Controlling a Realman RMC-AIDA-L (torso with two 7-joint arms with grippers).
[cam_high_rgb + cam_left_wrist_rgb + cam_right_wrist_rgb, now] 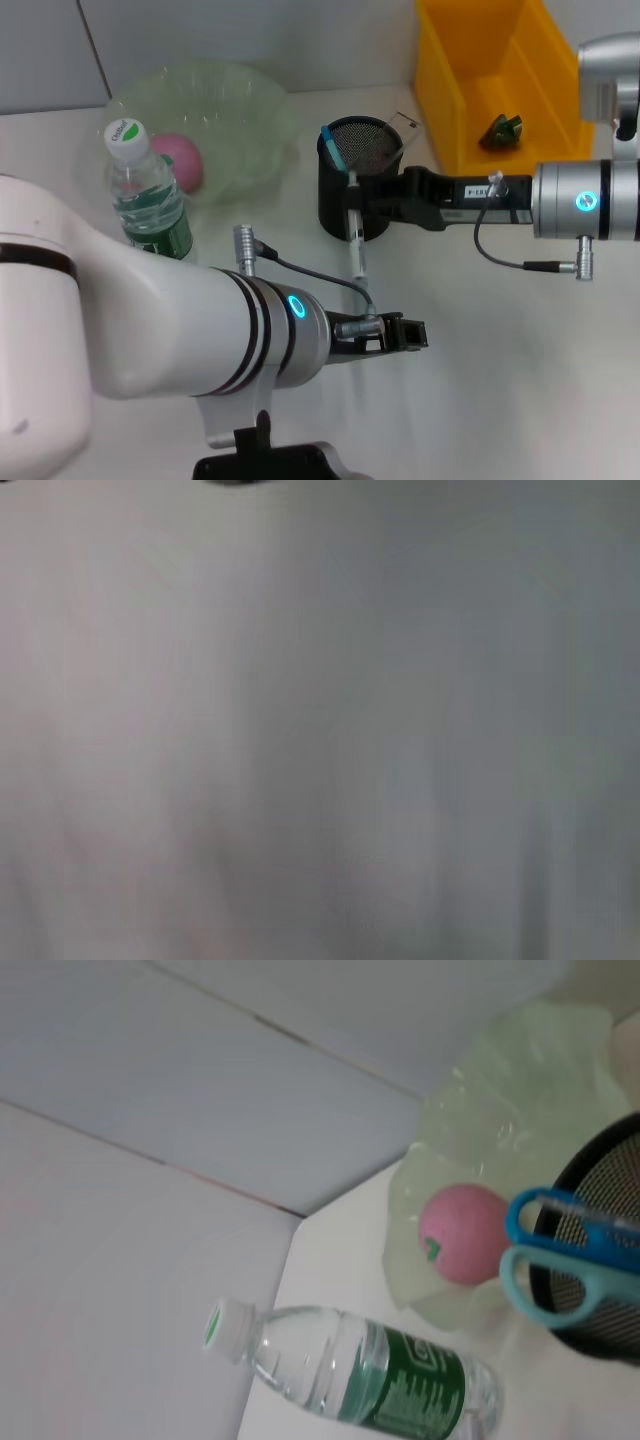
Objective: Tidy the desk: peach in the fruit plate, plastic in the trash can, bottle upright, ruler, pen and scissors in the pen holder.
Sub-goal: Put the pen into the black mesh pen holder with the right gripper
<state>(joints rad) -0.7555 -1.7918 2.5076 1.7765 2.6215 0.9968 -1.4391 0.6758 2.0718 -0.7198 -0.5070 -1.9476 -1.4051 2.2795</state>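
1. Head view, nearest the robot: the left arm reaches across the white worktop (520,400), and its left gripper (405,333) hangs low over bare surface with nothing between its dark fingers; I cannot tell whether they are parted or closed.
2. Left wrist view gives only a blurred pale surface.
3. Farther out, a pen (355,225) stands nearly upright against the front of the black mesh pen holder (357,180), its lower end reaching down past the holder's base toward the worktop.
4. The right gripper (362,198) comes in from the right at the holder's front and is closed on the pen.
5. Scissors (555,1255) with blue handles stick up out of the pen holder, at its left rim.
6. Left of the holder, the water bottle (148,195) stands upright with its white cap on.
7. Just behind the bottle, the pink peach (180,160) lies inside the clear green fruit plate (235,110).
8. At the far right, a yellow trash can (500,80) holds a dark green piece of plastic (503,130).
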